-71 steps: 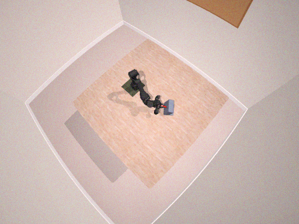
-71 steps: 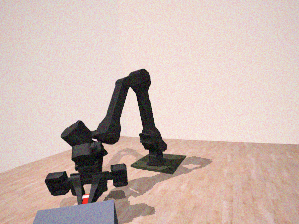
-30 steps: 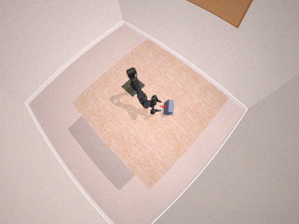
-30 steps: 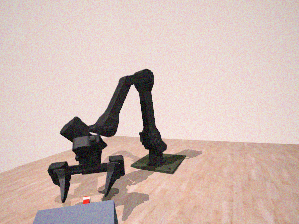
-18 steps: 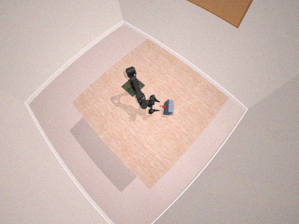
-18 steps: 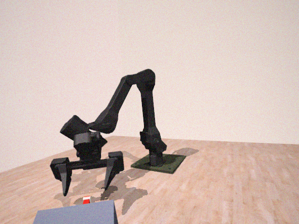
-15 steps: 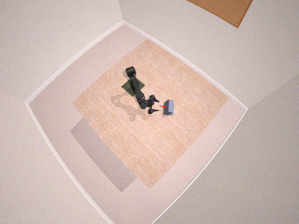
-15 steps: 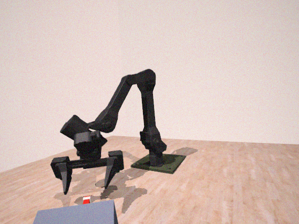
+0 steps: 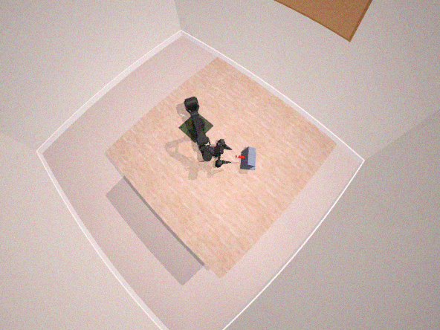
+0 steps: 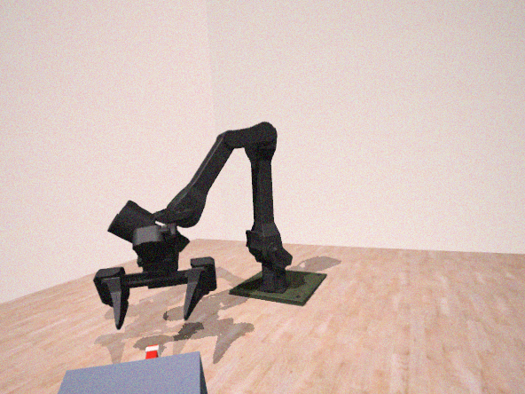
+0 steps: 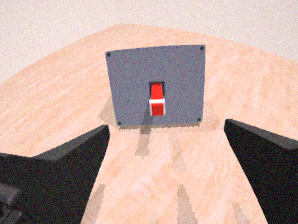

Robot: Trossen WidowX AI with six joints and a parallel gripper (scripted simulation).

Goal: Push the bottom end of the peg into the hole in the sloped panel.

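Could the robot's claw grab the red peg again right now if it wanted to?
Probably yes. The gripper is wide open and empty, facing the red peg that sticks out of the blue panel. Only bare table lies between them, so nothing seems to block the way.

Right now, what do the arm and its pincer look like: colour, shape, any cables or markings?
The arm is matte black with blocky, faceted links and rounded joints, on a dark green square base plate. The pincer has a black wrist block, a black crossbar and two tapering, pointed black fingers. No cables or markings show.
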